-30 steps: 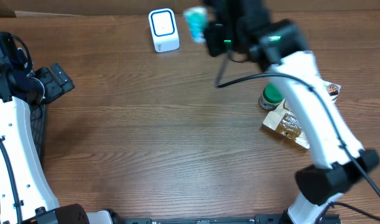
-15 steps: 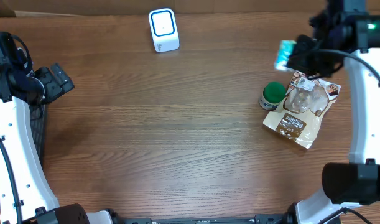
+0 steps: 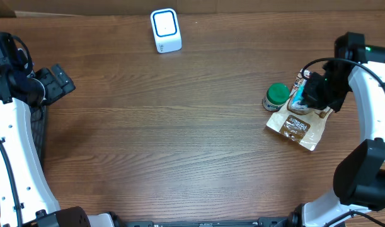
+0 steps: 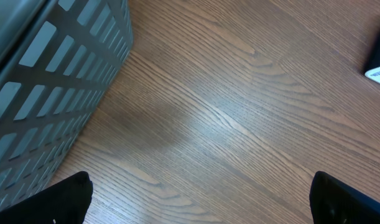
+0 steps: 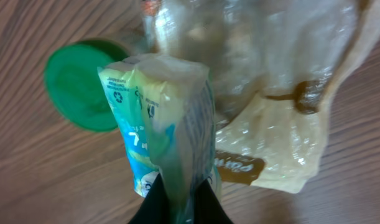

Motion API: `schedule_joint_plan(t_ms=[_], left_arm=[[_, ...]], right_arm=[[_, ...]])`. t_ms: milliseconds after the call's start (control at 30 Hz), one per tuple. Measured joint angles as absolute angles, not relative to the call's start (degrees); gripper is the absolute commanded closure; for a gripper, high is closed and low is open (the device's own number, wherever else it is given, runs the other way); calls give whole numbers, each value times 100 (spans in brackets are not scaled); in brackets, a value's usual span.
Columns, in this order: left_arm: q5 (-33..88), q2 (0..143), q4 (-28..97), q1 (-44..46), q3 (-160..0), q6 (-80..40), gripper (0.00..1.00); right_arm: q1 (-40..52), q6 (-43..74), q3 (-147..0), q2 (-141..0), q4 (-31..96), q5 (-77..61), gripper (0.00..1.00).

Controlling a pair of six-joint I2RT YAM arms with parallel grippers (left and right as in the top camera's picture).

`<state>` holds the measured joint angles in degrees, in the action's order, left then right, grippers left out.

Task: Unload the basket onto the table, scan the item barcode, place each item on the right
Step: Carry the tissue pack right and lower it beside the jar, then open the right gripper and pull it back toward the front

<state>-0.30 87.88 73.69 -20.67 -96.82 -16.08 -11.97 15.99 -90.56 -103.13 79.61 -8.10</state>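
Bringing the teal-and-yellow packet to the pile of goods, well apart from the scanner.
Right tool clenched on the packet's lower end, low over the clear bag beside the green-lidded jar — probably to set it aside. Left tool spread wide, holding nothing, near the grey basket — contents unseen.
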Motion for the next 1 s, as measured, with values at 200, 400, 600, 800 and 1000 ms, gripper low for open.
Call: schedule_joint_plan(t_ms=[200,400,600,800,1000], left_arm=[[-30,8788,7369,-2067,-9682,-1608,0],[-30,8788,7369,-2067,-9682,-1608,0],[-30,8788,7369,-2067,-9682,-1608,0],[-30,8788,7369,-2067,-9682,-1608,0],[-30,8788,7369,-2067,-9682,-1608,0]], right_arm=[[-1271,1492,-9045,-10313,7935,-725,58],[-1267,1334,-9207,-10313,8309,-733,58],[-1216,1100,-9950,-10060,8750,-904,58],[-880,972,-10442,-9059,9008,-1066,57],[-237,939,-10501,-7944,9166,-1186,0]])
